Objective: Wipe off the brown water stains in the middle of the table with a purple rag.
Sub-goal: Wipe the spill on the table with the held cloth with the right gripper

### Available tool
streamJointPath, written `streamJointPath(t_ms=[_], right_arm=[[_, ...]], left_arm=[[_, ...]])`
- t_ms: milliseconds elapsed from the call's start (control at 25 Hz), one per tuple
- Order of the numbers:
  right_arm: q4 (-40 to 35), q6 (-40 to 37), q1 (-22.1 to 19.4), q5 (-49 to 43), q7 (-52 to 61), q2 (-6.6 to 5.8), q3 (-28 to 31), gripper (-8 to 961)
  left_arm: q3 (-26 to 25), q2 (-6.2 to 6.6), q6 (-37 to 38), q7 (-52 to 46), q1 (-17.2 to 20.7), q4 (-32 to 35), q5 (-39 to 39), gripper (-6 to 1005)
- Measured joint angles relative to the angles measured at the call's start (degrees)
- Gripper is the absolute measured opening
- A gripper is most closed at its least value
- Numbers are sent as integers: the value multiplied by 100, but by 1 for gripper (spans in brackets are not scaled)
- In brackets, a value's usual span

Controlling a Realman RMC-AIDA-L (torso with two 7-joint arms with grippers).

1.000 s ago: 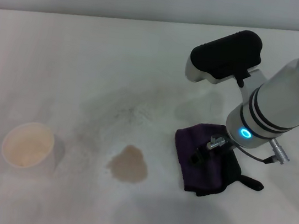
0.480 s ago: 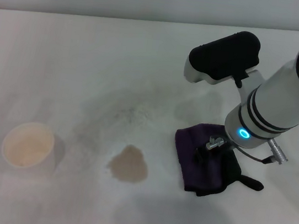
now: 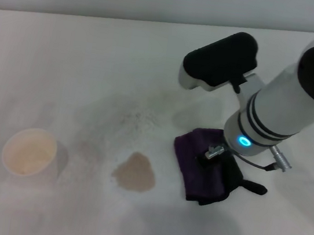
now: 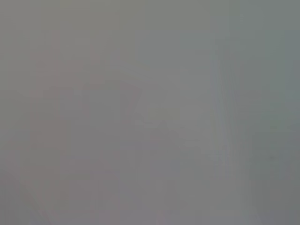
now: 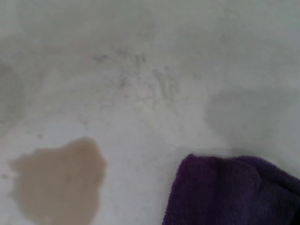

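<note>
The brown water stain (image 3: pixel 134 173) is a small light-brown blotch on the white table (image 3: pixel 95 56), near the front middle. It also shows in the right wrist view (image 5: pixel 58 180). The purple rag (image 3: pixel 192 153) lies bunched on the table just right of the stain, a small gap apart, and shows in the right wrist view (image 5: pixel 225 192). Its black tab (image 3: pixel 252 187) sticks out to the right. My right gripper (image 3: pixel 216 161) reaches down onto the middle of the rag and is shut on it; the wrist hides only part of the fingers. My left gripper is out of view.
A paper cup (image 3: pixel 29 152) with light-brown liquid stands at the front left. Faint grey speckled smudges (image 3: pixel 136 117) spread behind the stain. The left wrist view shows only blank grey.
My right arm has moved left toward the stain, and the rag has slid left with it. The stain and the cup have not moved.
</note>
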Motion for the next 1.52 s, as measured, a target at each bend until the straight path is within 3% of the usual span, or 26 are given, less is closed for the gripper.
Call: streamJointPath(t_ms=[80, 200, 320, 360, 680, 880, 1080, 1520], right_arm=[[-1, -78, 92, 123, -2, 5, -111, 83], [39, -253, 273, 344, -3, 6, -330, 61], [102, -398, 402, 498, -3, 5, -492, 61], [270, -651, 666, 816, -1, 6, -805, 61], [656, -1264, 1463, 2067, -129, 6, -1704, 60], [602, -1395, 1573, 2679, -564, 5, -1786, 59], [819, -1368, 1613, 2462, -495, 5, -1711, 59], [977, -663, 1428, 859, -65, 7, -868, 58]], left_arm=[[-1, 0, -1, 4, 0, 3, -8, 893], [0, -7, -4, 19, 0, 3, -11, 893], [0, -21, -6, 81, 0, 3, -13, 894], [-1, -25, -7, 105, 0, 3, -14, 894], [-10, -42, -10, 140, 0, 2, -18, 894], [-9, -48, -10, 141, 0, 2, -18, 895], [-11, -52, -10, 144, 0, -29, -18, 894], [-28, -20, -146, 149, 62, 11, -136, 893]])
